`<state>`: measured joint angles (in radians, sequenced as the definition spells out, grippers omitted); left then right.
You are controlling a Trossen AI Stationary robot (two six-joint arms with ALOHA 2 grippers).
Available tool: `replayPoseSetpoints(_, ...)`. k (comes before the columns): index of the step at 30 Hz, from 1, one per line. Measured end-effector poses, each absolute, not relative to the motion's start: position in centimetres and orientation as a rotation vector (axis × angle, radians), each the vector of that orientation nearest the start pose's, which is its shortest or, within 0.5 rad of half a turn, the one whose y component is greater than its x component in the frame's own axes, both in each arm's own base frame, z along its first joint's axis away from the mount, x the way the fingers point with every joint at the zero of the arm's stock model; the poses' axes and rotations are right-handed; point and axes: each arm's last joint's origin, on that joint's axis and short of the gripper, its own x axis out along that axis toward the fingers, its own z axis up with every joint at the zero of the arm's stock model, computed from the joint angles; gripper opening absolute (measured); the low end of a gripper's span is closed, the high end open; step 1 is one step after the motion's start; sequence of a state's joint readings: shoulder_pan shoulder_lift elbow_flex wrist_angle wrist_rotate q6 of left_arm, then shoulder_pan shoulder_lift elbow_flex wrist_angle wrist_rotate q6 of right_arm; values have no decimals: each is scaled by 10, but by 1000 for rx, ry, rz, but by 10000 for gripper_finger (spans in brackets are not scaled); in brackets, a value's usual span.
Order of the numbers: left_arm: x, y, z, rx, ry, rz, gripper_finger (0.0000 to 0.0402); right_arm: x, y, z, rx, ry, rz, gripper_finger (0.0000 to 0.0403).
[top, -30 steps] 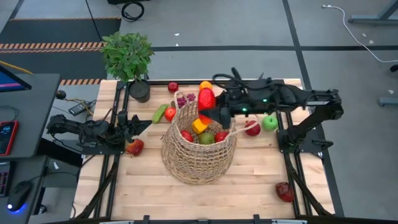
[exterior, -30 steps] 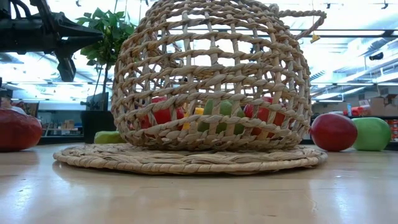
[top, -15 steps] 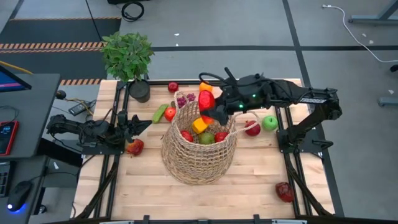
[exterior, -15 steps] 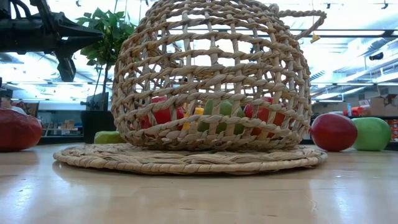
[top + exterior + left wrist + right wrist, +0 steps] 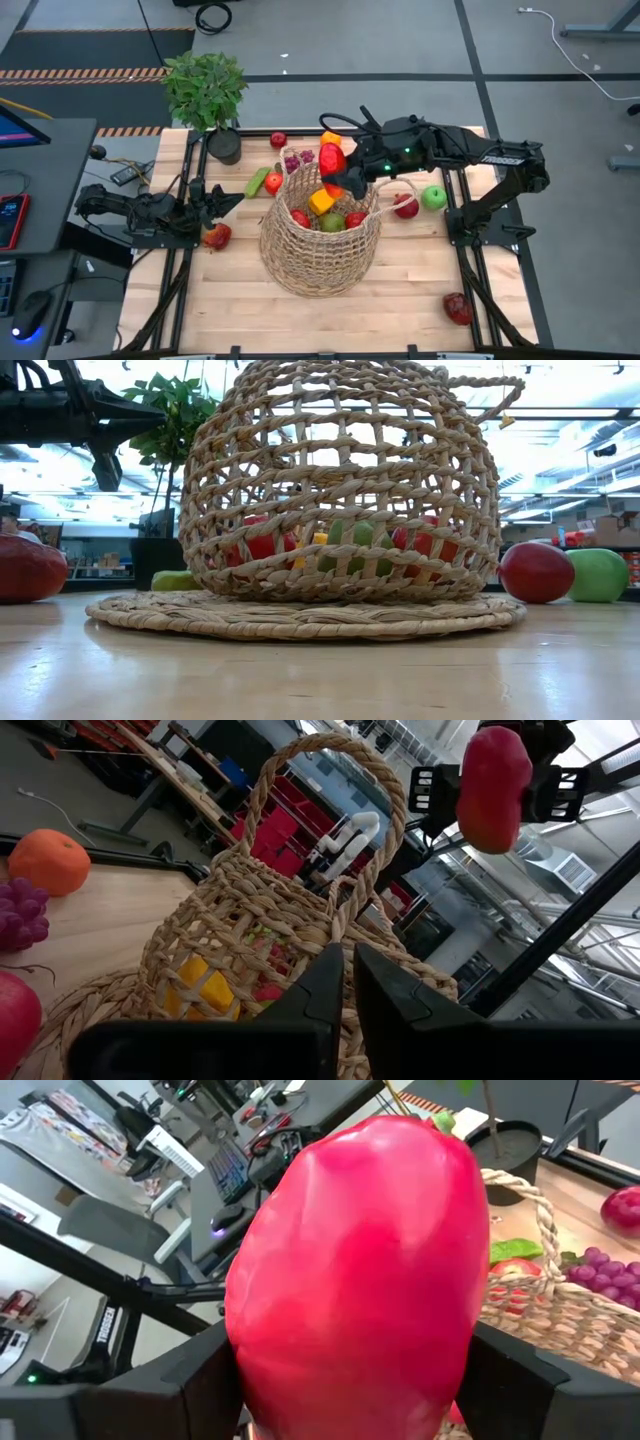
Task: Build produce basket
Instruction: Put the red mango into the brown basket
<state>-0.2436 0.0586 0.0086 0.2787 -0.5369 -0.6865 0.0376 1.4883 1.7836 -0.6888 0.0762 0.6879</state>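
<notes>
The right gripper (image 5: 338, 166) is clenched on a red pepper (image 5: 332, 159), holding it above the far rim of the wicker basket (image 5: 320, 245), which stands mid-table on a round woven mat (image 5: 300, 616). The left gripper (image 5: 222, 201) is closed and empty, raised at the table's left side beside a red apple (image 5: 217, 236). Inside the basket lie a yellow pepper (image 5: 320, 201), a green apple (image 5: 332, 222) and red pieces; grapes (image 5: 293, 160), an orange (image 5: 330, 138) and further apples remain outside on the table (image 5: 410, 290).

Wood table (image 5: 420, 290) w/ basket (image 5: 320, 250) on mat, plant pot (image 5: 224, 146), loose produce (image 5: 433, 197) around.
</notes>
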Motion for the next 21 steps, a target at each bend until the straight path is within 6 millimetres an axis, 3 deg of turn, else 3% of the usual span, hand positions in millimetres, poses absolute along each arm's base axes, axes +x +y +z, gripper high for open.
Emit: replayPoseSetpoints(21,95,-8,188,-766,-306,209,34,303,7,454,594,412,-166,297)
